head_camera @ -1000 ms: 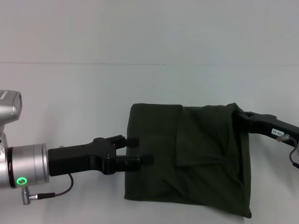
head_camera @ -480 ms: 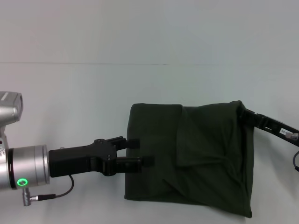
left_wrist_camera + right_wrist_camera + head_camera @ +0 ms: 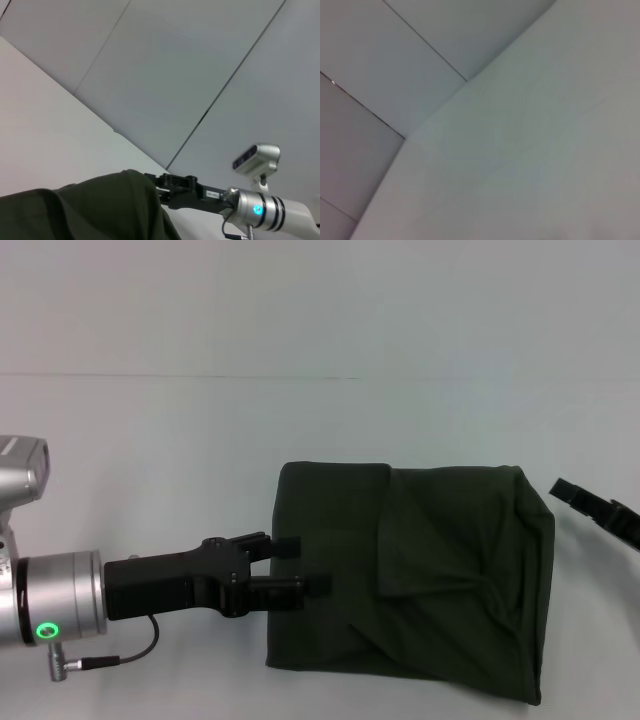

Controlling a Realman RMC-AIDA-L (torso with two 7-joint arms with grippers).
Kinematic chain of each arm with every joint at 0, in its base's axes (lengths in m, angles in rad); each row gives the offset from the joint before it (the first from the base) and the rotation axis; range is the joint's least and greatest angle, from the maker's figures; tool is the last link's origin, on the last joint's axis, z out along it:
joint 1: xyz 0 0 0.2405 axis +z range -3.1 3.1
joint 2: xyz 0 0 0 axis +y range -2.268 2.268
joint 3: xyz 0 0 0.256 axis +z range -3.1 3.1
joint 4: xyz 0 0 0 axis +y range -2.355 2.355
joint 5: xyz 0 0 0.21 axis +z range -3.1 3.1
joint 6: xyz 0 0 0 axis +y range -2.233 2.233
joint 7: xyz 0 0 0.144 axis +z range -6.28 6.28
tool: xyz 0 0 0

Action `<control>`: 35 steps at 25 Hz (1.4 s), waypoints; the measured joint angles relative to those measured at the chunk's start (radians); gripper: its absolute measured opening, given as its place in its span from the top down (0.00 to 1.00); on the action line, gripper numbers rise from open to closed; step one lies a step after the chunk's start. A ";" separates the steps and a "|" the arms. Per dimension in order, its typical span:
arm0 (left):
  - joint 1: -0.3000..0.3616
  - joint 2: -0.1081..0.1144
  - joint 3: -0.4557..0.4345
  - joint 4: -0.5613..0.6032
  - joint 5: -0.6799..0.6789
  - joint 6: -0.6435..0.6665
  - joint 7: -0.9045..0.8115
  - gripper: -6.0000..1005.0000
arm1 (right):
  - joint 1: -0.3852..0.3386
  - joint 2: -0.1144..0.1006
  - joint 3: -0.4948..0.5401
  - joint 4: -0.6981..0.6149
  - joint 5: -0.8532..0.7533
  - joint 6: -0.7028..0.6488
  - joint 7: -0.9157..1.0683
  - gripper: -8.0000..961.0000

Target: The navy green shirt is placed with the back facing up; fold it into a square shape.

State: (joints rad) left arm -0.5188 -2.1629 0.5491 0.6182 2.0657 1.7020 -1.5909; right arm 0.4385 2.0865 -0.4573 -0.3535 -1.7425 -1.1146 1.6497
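Cloth lay folded into a rough rectangle on the white worktop (image 3: 150, 440): the navy green shirt (image 3: 420, 580), right of centre, with 1 flap lapped across its middle and its near corner sagging. The left end effector (image 3: 305, 564) reached in level from the left, its 2 fingers spread over the shirt's left edge, gripping nothing; whether it pinned that edge so the bundle would not slide could not be told. The right end effector (image 3: 590, 505) hung just off the shirt's right edge, apart from the fabric; it was opening. Bare worktop stretched behind and to the left, giving room for another fold.
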 joint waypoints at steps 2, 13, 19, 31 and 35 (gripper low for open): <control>0.000 0.000 -0.001 0.000 -0.002 0.001 0.000 0.04 | -0.024 -0.002 0.044 -0.004 0.000 -0.071 -0.022 0.37; -0.002 0.000 -0.005 0.000 -0.004 0.000 0.000 0.04 | 0.013 0.005 -0.003 0.022 -0.036 -0.429 -0.302 0.32; 0.002 0.000 -0.007 0.000 -0.004 0.001 0.000 0.04 | 0.093 0.008 -0.092 0.072 -0.037 -0.302 -0.318 0.28; -0.001 0.000 -0.008 0.000 -0.004 0.002 0.000 0.05 | 0.099 0.004 -0.099 0.073 -0.035 0.002 -0.277 0.19; -0.001 0.000 -0.008 0.000 -0.004 0.002 0.000 0.05 | 0.101 0.004 -0.101 0.072 -0.037 0.031 -0.277 0.19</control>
State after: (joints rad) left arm -0.5202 -2.1629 0.5415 0.6182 2.0616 1.7042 -1.5907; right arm 0.5398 2.0906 -0.5584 -0.2810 -1.7791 -1.0840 1.3726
